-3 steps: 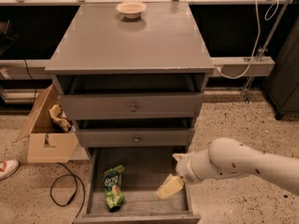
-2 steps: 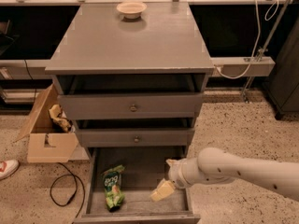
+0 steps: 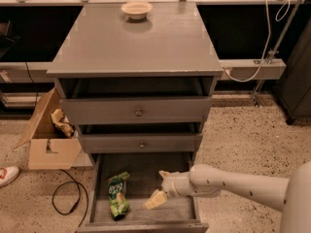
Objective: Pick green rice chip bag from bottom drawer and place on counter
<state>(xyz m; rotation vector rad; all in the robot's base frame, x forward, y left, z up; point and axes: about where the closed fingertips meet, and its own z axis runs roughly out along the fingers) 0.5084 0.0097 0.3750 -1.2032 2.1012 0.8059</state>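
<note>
Moved: the pincer [image 3: 153,200] has slid left inside the bottom drawer [image 3: 141,171], closer to the green rice chip bag [image 3: 118,196]. The bag has stayed put.
Could go wrong (1): I think the pincer could shove the bag sideways into the drawer's left wall and not catch it. The bag looks thin and crinkly, so it may slide.
Could go wrong (2): it might pinch only a corner, and then the bag could slip out on the way up.
Could go wrong (3): the arm could bump the middle drawer [image 3: 141,143] when it lifts, since that drawer sits just above the far part of the open one.
Bag: it lies flat in the left part of the drawer, with its long side running near to far.
Bag and pincer: the bag is left of the pincer, close but not touching, with bare drawer floor between them.
Pincer: it is low over the drawer floor, near the front, and not holding the bag. It is open.
Desk [image 3: 136,47]: it is high above the drawers (a long way to lift), with a bowl [image 3: 136,8] at its far edge.
</note>
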